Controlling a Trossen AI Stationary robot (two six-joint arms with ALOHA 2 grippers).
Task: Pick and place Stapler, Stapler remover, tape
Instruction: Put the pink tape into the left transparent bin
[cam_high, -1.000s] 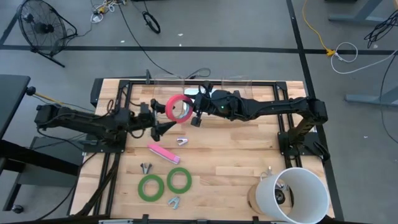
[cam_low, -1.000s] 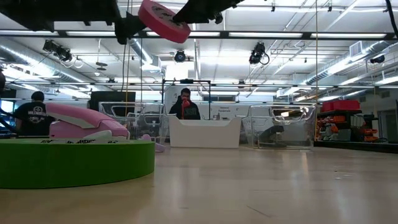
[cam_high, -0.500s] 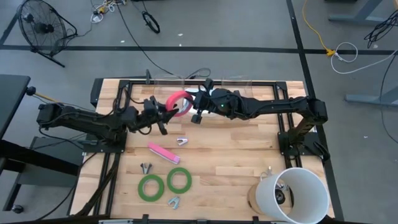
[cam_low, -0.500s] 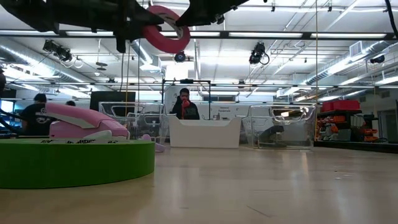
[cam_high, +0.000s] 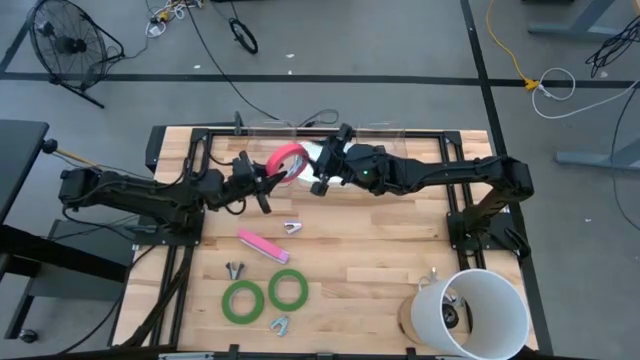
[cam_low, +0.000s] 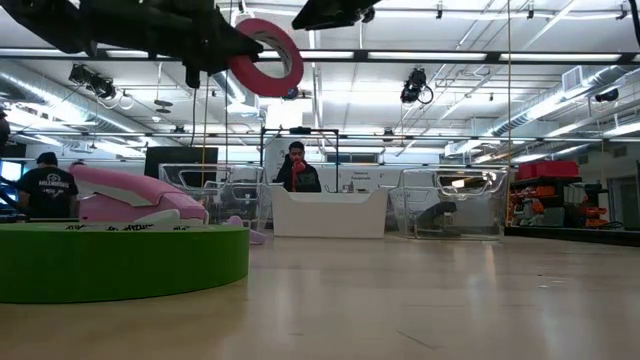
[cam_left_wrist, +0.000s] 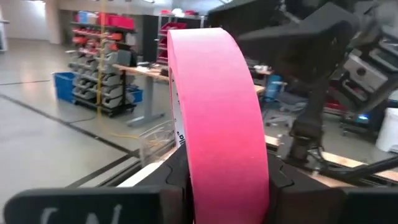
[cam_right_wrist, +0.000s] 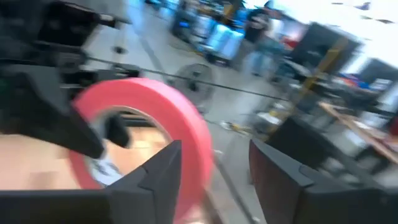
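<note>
Left gripper (cam_high: 268, 178) now clamps the pinkish red tape (cam_high: 291, 160) above the desk (cam_high: 380, 250) rear; right gripper (cam_high: 325, 172), jaws apparently parted, has released it since a second ago; the handover seems done

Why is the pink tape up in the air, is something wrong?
Nothing looks broken. The pink tape roll is in the air because the left hand grips it by its rim, tilted on edge above the table. The right hand sits open just beside it, not holding it.
</note>
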